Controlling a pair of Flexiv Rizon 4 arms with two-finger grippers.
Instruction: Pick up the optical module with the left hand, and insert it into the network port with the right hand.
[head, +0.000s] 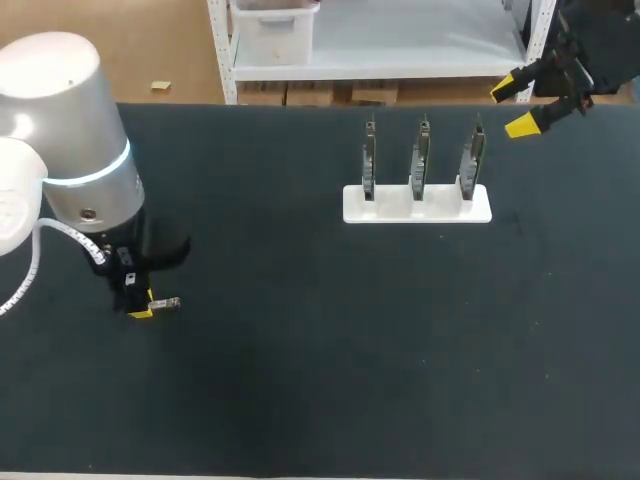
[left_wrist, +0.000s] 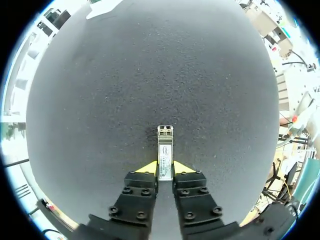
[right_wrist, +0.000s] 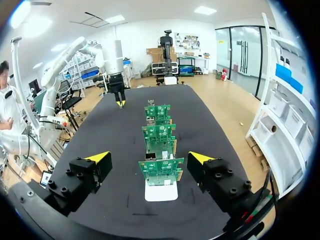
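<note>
Pickup step: left fingers (left_wrist: 144, 186) grip the module (left_wrist: 165, 147), well left of the board stand (head: 417, 205). Right fingers (head: 523, 125) stand open just behind that stand. Next probably calls for a lift, then a handover to the right.

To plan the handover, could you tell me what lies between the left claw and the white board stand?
Only bare black tabletop, per the head view, separates the left claw, gripping the optical module, from the white board stand.

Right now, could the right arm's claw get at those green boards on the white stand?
Probably yes. The right claw hangs open close by the boards, which lie straight ahead of it in a row, and nothing stands between them.
</note>
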